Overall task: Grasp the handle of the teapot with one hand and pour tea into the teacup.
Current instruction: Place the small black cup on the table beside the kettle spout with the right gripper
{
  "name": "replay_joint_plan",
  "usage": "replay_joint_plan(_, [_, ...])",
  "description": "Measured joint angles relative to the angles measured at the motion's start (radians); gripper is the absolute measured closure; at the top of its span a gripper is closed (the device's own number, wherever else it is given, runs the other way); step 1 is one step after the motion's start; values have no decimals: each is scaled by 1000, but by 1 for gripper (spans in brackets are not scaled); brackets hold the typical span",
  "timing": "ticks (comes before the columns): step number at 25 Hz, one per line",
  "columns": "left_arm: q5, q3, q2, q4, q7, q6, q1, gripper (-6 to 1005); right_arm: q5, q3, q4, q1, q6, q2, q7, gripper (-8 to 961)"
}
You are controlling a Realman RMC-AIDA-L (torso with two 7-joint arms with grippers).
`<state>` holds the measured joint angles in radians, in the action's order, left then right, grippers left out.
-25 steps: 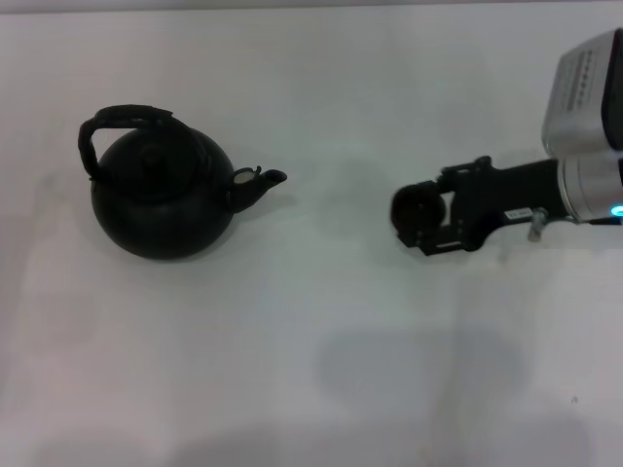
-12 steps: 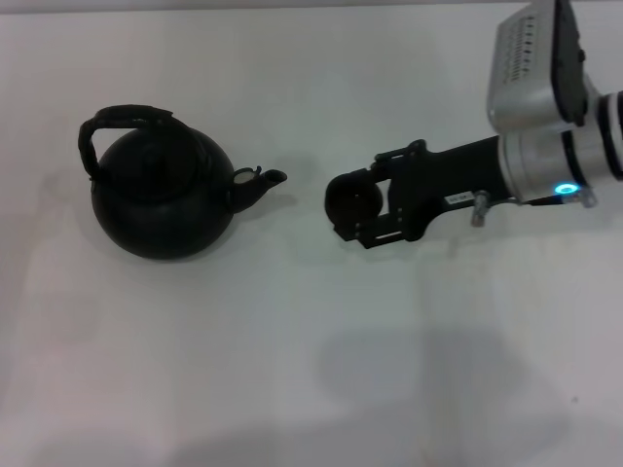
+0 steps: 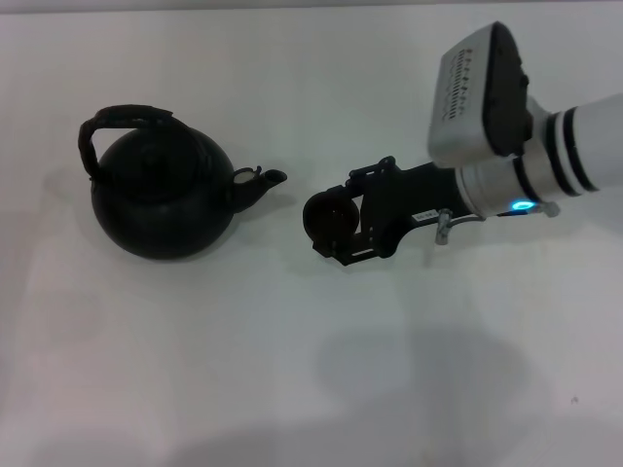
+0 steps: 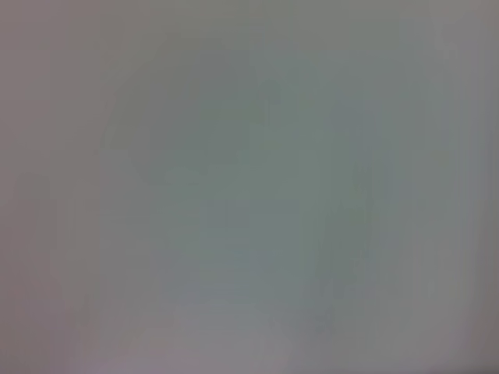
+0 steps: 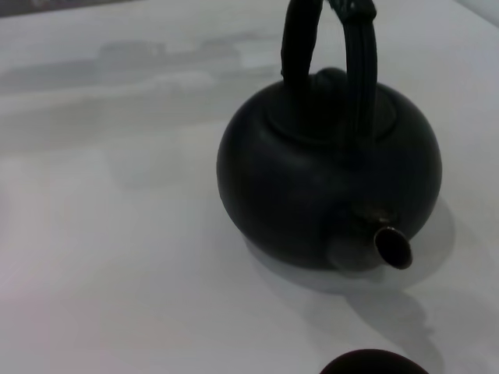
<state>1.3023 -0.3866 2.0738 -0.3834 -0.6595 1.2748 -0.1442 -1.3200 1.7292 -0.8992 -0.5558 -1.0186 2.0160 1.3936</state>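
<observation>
The black teapot (image 3: 164, 199) stands on the white table at the left, its spout (image 3: 263, 182) pointing right and its arched handle (image 3: 122, 122) upright over the lid. My right gripper (image 3: 333, 228) reaches in from the right and is shut on the small black teacup (image 3: 327, 216), which sits just right of the spout tip, apart from it. In the right wrist view the teapot (image 5: 327, 179) fills the middle with its handle (image 5: 360, 70) and spout (image 5: 391, 246) facing the camera, and the teacup's rim (image 5: 373, 363) shows at the frame edge. The left gripper is out of view.
The white table (image 3: 292, 370) runs on all sides of the teapot. The right arm's silver wrist housing (image 3: 482, 92) hangs over the table's right part. The left wrist view holds only a blank grey surface (image 4: 249, 187).
My right gripper has carried the teacup leftward across the table, from the right side to just beside the spout. The teapot has not moved.
</observation>
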Motion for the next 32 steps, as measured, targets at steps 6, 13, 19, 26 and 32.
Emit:
replay_joint_plan(6, [0, 0, 0, 0, 0, 1, 5, 183, 8, 54, 8, -8, 59, 1, -32, 233])
replay_joint_plan(13, [1, 0, 1, 1, 0, 1, 10, 184, 10, 58, 34, -14, 76, 0, -30, 233])
replay_joint_plan(19, [2, 0, 1, 1, 0, 2, 10, 184, 10, 57, 58, -17, 105, 0, -23, 233])
replay_joint_plan(26, [3, 0, 0, 2, 0, 0, 8, 183, 10, 59, 85, -24, 112, 0, -11, 232])
replay_joint_plan(32, [23, 0, -2, 9, 0, -3, 3, 183, -1, 64, 109, -39, 114, 1, -12, 232])
